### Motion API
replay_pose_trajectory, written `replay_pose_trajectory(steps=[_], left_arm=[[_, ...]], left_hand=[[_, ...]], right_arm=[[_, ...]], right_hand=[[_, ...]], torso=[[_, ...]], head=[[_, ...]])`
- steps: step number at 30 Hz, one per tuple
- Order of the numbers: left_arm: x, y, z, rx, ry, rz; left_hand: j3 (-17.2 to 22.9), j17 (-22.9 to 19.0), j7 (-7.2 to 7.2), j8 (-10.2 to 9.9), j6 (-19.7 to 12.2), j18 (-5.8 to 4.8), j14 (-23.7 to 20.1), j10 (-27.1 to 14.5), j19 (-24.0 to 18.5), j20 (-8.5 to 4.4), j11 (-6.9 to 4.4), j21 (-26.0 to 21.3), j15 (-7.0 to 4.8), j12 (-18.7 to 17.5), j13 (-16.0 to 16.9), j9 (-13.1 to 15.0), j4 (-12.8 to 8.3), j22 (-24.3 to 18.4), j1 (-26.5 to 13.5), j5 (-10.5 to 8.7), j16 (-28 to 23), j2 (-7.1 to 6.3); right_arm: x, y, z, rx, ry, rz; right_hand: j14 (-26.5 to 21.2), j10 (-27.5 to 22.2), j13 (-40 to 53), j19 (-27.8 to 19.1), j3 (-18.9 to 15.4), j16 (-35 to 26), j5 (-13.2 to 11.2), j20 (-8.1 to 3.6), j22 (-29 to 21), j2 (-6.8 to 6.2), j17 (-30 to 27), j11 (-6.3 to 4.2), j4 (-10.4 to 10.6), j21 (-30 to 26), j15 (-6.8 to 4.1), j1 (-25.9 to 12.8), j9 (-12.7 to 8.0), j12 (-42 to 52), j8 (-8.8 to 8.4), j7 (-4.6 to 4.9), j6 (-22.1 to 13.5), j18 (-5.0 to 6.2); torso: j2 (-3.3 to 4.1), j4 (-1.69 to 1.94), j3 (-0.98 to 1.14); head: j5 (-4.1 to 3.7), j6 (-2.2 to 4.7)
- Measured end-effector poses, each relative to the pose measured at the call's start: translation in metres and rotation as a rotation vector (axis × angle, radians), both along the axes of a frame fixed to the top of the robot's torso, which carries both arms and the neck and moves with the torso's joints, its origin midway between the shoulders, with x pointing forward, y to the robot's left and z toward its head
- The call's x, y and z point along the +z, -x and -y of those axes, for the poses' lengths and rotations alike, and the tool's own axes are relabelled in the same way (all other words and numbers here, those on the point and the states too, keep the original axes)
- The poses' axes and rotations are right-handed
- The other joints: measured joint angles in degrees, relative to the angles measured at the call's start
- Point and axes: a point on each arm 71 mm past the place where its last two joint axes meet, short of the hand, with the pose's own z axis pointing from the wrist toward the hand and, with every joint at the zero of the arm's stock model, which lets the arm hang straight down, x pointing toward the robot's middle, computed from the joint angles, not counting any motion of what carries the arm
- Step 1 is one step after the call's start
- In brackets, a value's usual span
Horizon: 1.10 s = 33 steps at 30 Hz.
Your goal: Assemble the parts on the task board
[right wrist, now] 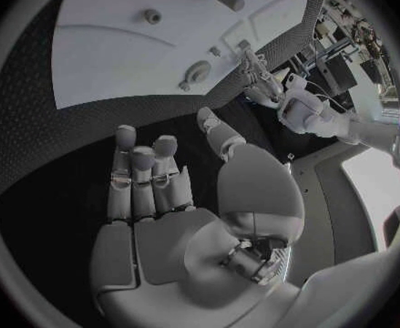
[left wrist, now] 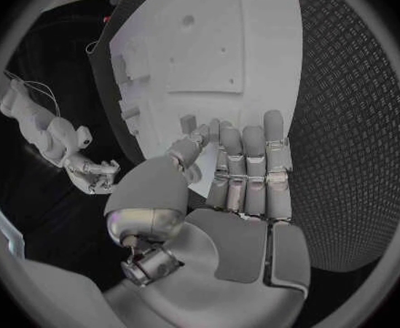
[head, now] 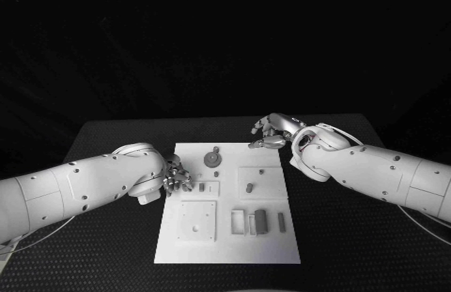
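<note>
Task board [head: 229, 240] sits centre of head view, white plate on black table [head: 113, 135]. Left hand [head: 176, 178] at board's left edge, mid-frame left, fingers over the rim near a small part [head: 201, 187] in a square recess; left wrist view shows fingers [left wrist: 250, 171] straight, side by side, nothing in palm, tips over board edge. Right hand [head: 272, 134] at upper right of board, just off its top right corner, fingers loosely curled, apart, holding nothing; right wrist view shows empty palm [right wrist: 163, 226] above the table. Round part [head: 214, 158] w/ knob lies near board's top, betw both hands, closer to left. Dark upright part [head: 261, 220] and slim part [head: 281, 222] in slots lower right of board, well apart from both hands.
</note>
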Motion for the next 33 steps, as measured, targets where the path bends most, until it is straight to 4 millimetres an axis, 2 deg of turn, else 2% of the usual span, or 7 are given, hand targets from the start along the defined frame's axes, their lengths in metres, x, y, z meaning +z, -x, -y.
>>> replay_pose_trajectory(steps=[14, 33], left_arm=[[0.0004, -0.0008, 0.0014, -0.003, -0.003, 0.012], [0.0007, -0.0024, 0.0038, -0.02, -0.019, 0.011]], left_hand=[[0.0, 0.0, 0.02, 0.2, 0.0, 0.0, 0.1, 0.1, 0.0, 0.0, -0.08, 0.0, 0.09, 0.0, 0.0, 0.0, -0.1, 0.0, 0.0, -0.02, 0.0, 0.0], [0.0, 0.0, 0.05, 0.2, 0.0, 0.0, 0.3, 0.3, 0.0, 0.01, -0.08, 0.0, -0.08, 0.0, -0.1, 0.0, -0.1, 0.1, 0.0, -0.17, 0.0, 0.0]], right_arm=[[-0.0002, 0.0, 0.0002, 0.0, 0.0, -0.001], [-0.0005, 0.0, 0.0006, 0.0, 0.001, -0.003]], right_hand=[[0.0, 0.0, 0.0, 0.0, 0.0, 0.0, 0.0, 0.0, 0.0, 0.0, 0.0, 0.0, 0.0, 0.0, -0.11, 0.0, 0.0, 0.0, 0.0, -0.09, 0.1, 0.0], [-0.1, 0.0, 0.0, 0.0, -0.2, 0.0, 0.0, 0.0, 0.0, -0.01, 0.0, 0.0, -0.2, 0.0, -0.17, 0.0, 0.0, 0.0, 0.0, -0.11, 0.1, 0.0]], torso=[[0.0, 0.01, -0.07], [-0.01, 0.01, -0.03]], head=[[-0.14, 0.02], [-0.16, -0.07]])
